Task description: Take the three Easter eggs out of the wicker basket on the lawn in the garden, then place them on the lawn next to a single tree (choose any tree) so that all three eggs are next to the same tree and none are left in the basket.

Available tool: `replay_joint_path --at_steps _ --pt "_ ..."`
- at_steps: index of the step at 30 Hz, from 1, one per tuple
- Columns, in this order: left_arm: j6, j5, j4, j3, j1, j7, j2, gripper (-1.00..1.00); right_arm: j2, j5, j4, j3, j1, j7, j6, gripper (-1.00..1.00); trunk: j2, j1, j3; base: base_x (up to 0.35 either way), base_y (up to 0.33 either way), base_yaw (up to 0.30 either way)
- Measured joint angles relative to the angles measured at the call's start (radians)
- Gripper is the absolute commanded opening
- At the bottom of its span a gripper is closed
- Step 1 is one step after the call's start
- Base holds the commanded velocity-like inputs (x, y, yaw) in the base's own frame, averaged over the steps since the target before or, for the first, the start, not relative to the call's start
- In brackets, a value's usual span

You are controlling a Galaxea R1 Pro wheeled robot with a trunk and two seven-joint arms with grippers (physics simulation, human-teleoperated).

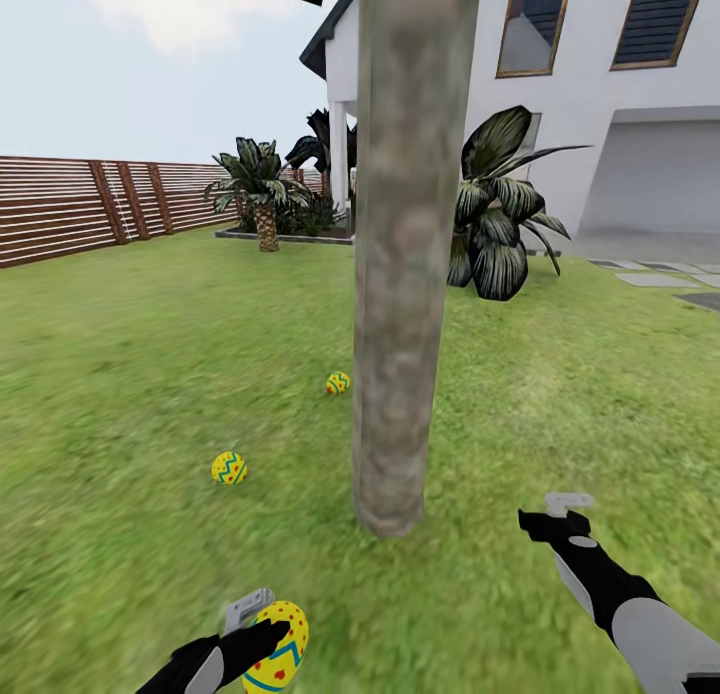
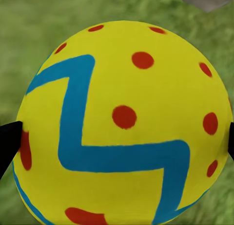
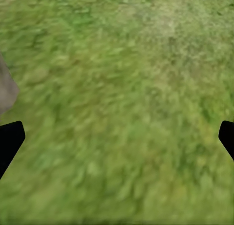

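While two Easter eggs (image 1: pixel 229 468) already lie on the lawn (image 1: pixel 120 374) ahead, the left gripper (image 1: pixel 262 629), clamped on the third egg (image 2: pixel 124 125), should lower it gently beside the tree trunk (image 1: pixel 400 274), right gripper (image 1: pixel 560 509) spread empty.

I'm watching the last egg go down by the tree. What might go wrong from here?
The third egg, held in the left gripper, hangs above the lawn; released from there it may roll away from the tree trunk. Lowering the arm carelessly might also nudge the nearer placed egg.
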State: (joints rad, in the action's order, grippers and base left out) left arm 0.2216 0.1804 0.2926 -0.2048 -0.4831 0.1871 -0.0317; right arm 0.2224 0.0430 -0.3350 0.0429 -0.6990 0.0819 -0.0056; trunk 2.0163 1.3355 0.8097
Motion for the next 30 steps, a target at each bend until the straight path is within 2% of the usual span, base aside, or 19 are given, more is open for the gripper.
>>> replay_joint_path --at_steps 10,14,30 --pt "0.000 -0.001 0.000 0.000 0.000 0.000 0.000 -1.00 -0.003 -0.001 0.013 0.001 0.000 0.000 0.000 1.00 0.070 0.038 0.031 0.000 0.000 0.000" --pt "0.000 -0.001 0.000 0.000 0.000 0.000 0.000 -1.00 -0.013 0.001 0.019 -0.001 0.000 0.000 0.000 1.00 0.098 0.054 0.044 0.000 0.000 0.000" --pt "0.000 -0.001 0.000 0.000 0.000 0.000 0.000 -1.00 -0.013 -0.001 0.021 -0.001 0.000 -0.001 0.003 1.00 0.210 0.115 0.094 0.000 0.000 0.000"
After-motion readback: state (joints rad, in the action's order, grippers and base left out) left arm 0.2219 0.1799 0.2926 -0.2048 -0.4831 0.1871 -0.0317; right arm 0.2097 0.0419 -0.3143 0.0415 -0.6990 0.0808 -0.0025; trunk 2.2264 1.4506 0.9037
